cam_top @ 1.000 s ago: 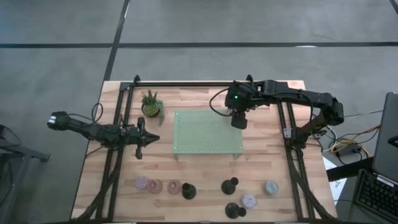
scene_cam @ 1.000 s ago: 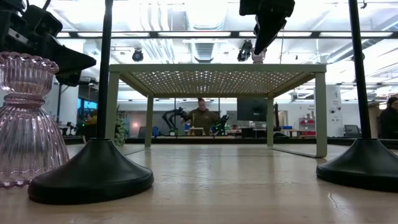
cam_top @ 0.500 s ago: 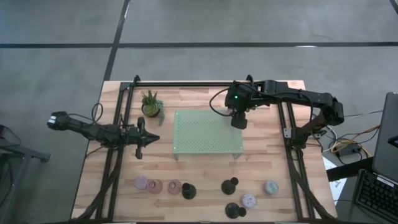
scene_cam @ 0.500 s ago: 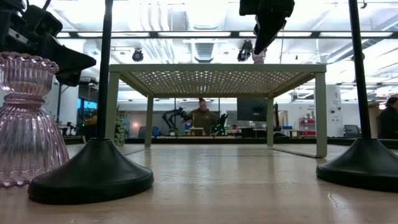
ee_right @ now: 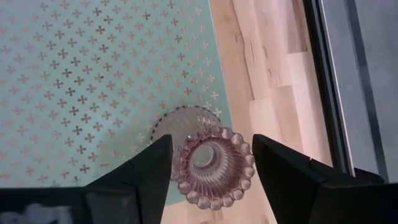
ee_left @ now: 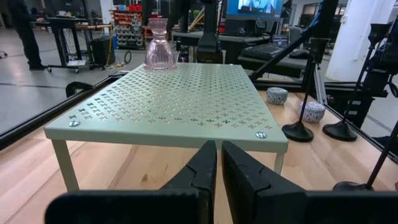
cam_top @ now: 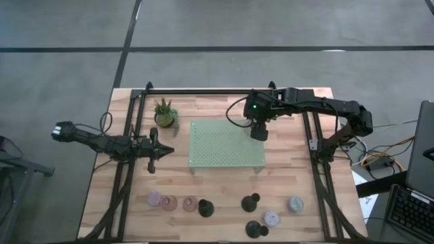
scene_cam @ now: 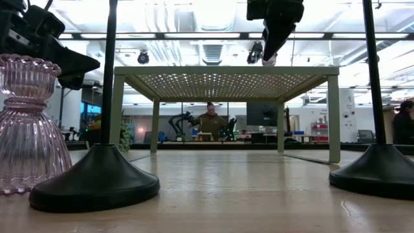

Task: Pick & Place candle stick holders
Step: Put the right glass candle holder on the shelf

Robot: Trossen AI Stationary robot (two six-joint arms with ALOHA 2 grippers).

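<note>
A pinkish clear glass holder (ee_right: 210,165) stands upright by its base on the pale green perforated tray (cam_top: 217,146), at the tray's far right corner; it also shows in the left wrist view (ee_left: 160,53). My right gripper (cam_top: 258,130) hangs over it, open, pointing down, one finger on each side of its rim with narrow gaps. The other holders stand in a row along the near edge: pale and glass ones (cam_top: 169,202) on the left, black ones (cam_top: 251,202) and pale ones (cam_top: 296,203) on the right. My left gripper (cam_top: 164,150) waits shut, left of the tray.
A small green potted plant (cam_top: 165,114) stands at the far left of the tray. Dark frame rails (cam_top: 132,135) run along both sides and the far edge. In the low view a glass holder (scene_cam: 26,123) and black bases (scene_cam: 97,181) stand close by.
My right gripper has opened slightly wider above the tray's far right corner. Nothing else has moved.
</note>
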